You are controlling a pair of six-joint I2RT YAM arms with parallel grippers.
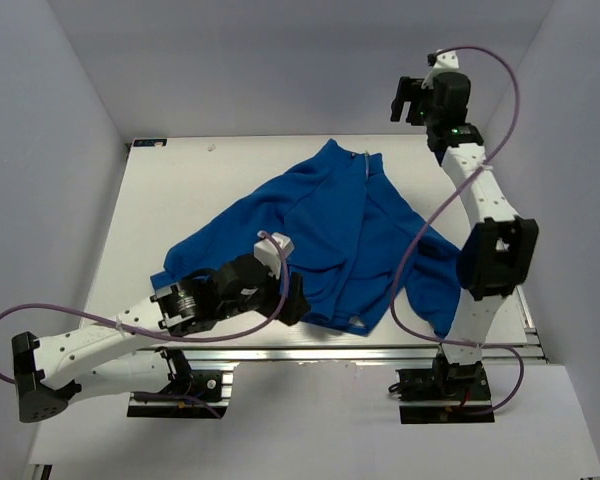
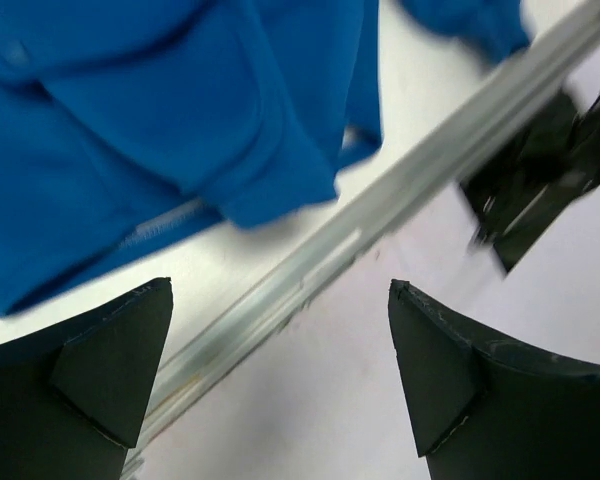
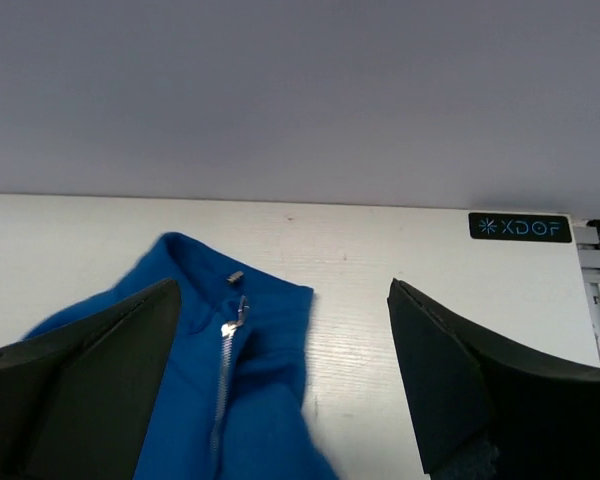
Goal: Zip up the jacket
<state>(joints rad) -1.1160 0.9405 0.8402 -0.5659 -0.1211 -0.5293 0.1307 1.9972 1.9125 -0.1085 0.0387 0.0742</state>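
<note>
Left pincer point(image 2: 280, 300), jaws apart, hovers over the surface's point(image 1: 180, 200) metal rail point(image 2: 380, 210) beside the jacket point(image 1: 330, 240); right pincer point(image 3: 282, 290), likewise spread, faces the collar point(image 3: 270, 300).

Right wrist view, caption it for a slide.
Open right gripper facing the jacket collar, zipper pull near the top.

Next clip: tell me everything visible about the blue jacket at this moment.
The jacket is bright royal blue, soft and fleece-like, with long sleeves. It lies spread out and rumpled on the white table, collar toward the far edge and hem toward the near edge. Its pale grey zipper runs down the front, and the slider sits up by the collar. The left gripper and right gripper are open, and neither holds it.
</note>
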